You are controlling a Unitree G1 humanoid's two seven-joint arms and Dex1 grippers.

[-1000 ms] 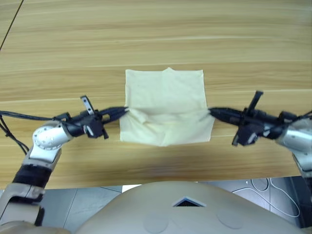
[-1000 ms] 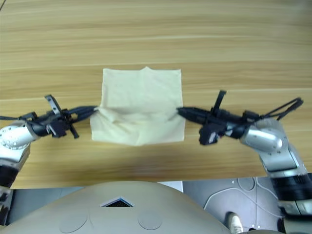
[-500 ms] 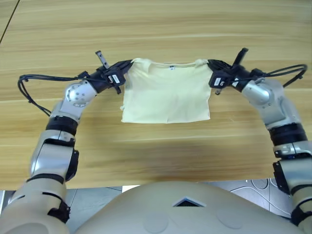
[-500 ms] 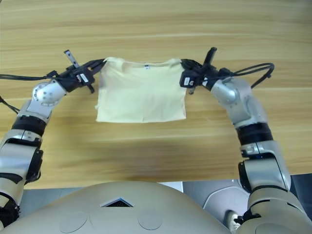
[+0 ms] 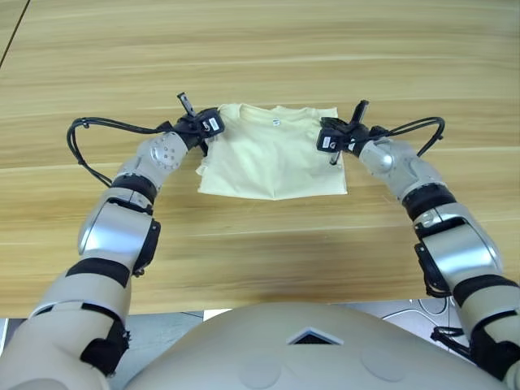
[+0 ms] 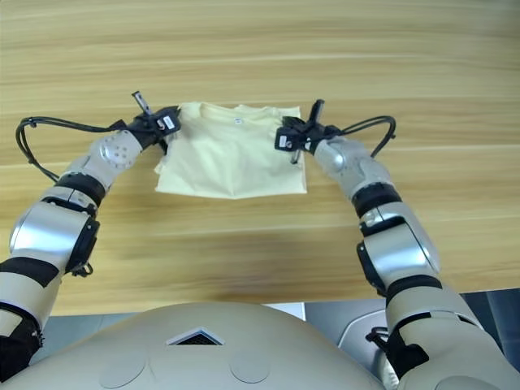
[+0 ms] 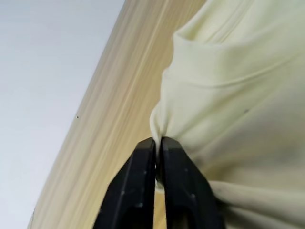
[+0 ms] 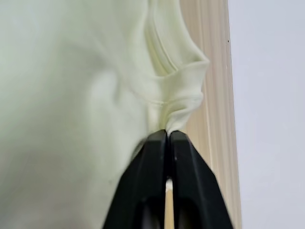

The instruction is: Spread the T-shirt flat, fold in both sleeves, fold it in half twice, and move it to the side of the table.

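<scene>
left gripper [image 7: 157, 142] is pinching the far left corner of the pale yellow cloth T-shirt [image 5: 272, 158], fingers squeezed tight on it | the T-shirt is sitting folded on the middle of the light brown wooden table [image 5: 260, 49], collar on the far side | right gripper [image 8: 167, 133] is pinching the far right corner, fingers squeezed tight on it

I count one T-shirt [image 5: 272, 158] on one table [image 5: 260, 49], plus my two grippers (left gripper [image 7: 157, 140], right gripper [image 8: 167, 132]); the cloth's layers look like two, though I can't be sure.
</scene>
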